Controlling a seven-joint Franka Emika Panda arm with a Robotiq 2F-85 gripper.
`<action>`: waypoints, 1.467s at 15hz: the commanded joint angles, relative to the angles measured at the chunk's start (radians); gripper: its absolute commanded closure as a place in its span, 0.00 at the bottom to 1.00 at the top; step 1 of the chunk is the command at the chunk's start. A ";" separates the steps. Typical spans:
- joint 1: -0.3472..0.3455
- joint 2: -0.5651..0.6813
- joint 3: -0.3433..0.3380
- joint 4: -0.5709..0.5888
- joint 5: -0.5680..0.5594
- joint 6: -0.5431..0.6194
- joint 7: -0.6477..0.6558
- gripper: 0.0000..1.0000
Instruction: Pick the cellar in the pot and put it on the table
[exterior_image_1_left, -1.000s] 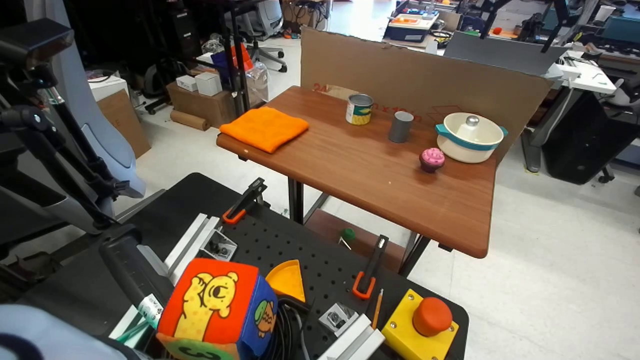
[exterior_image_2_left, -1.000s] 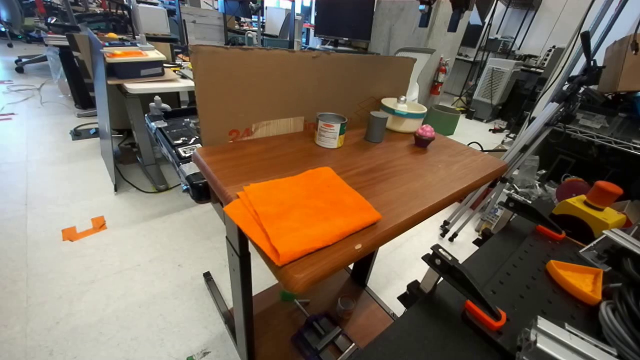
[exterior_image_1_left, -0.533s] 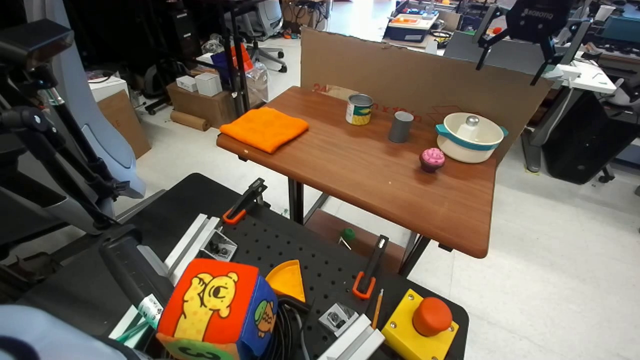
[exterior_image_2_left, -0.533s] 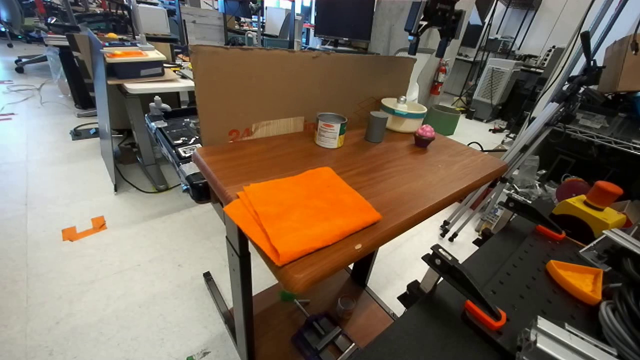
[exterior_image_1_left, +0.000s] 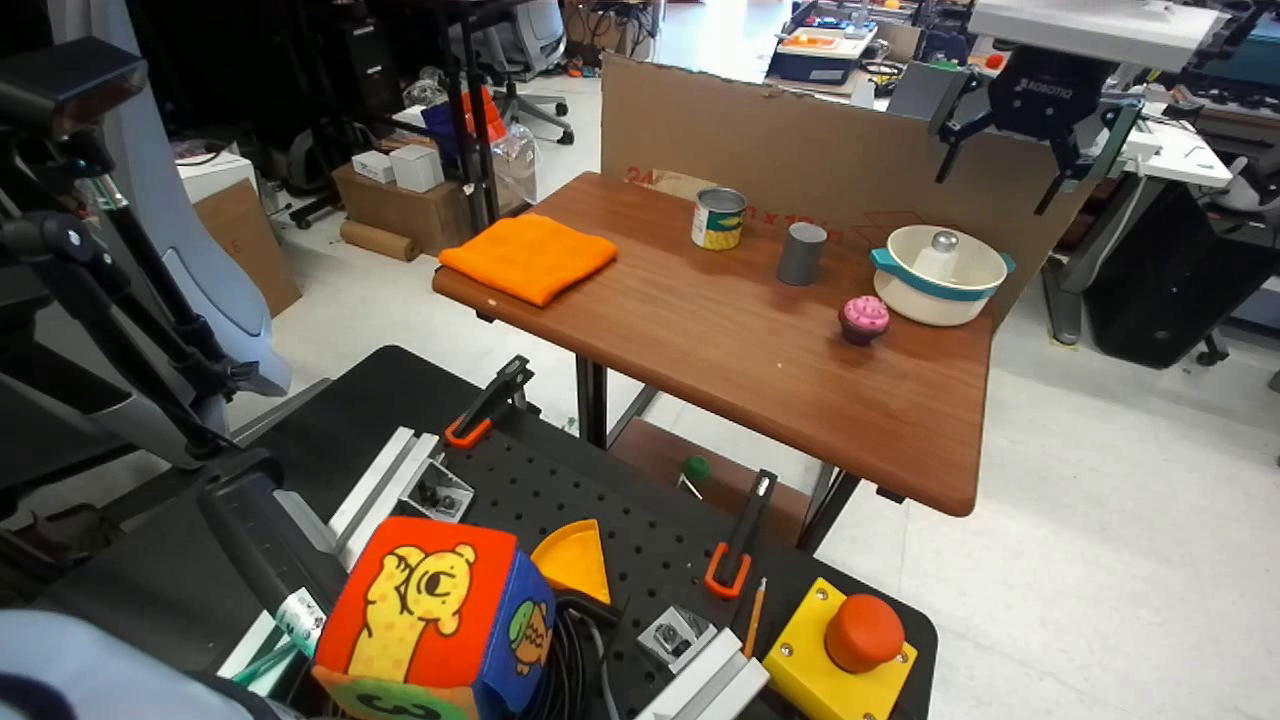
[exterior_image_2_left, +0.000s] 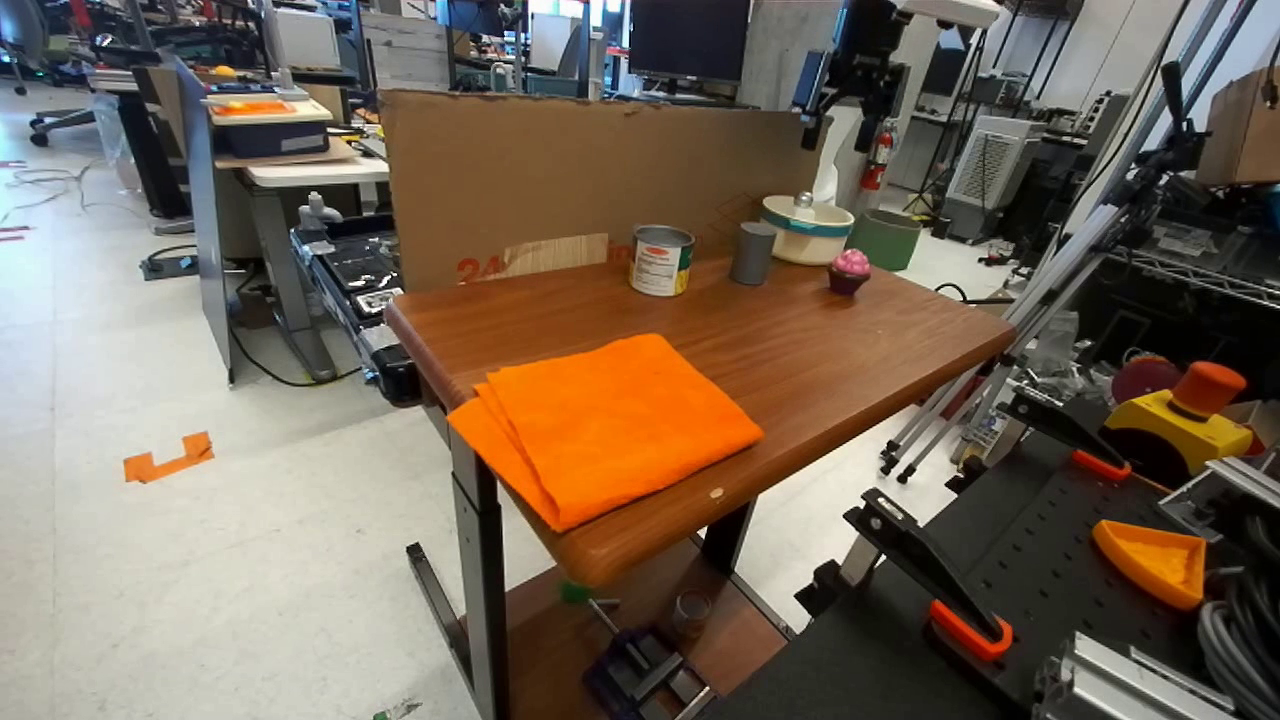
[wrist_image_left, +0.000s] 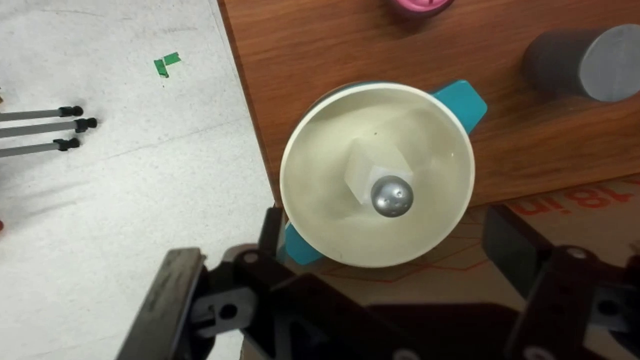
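While upright in the pot (wrist_image_left: 320, 172), the silver-topped cellar (wrist_image_left: 383, 177) below the end effector (exterior_image_1_left: 990, 196), jaws wide apart.

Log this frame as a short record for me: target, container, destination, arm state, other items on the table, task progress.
target: silver-topped whitish cellar, upright inside the pot
container: cream and teal, open-topped, near one corner of the table
destination: reddish-brown tabletop
arm state: gripper open, holding nothing, raised clear of the pot
other items: pink-topped cupcake, grey cylinder, tin can, folded orange cloth
progress: cellar not yet picked
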 joint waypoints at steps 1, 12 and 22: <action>-0.011 0.058 0.011 0.063 0.012 0.003 0.016 0.00; 0.005 0.155 0.001 0.136 -0.009 -0.037 0.067 0.28; 0.028 0.209 -0.013 0.213 -0.028 -0.079 0.132 0.93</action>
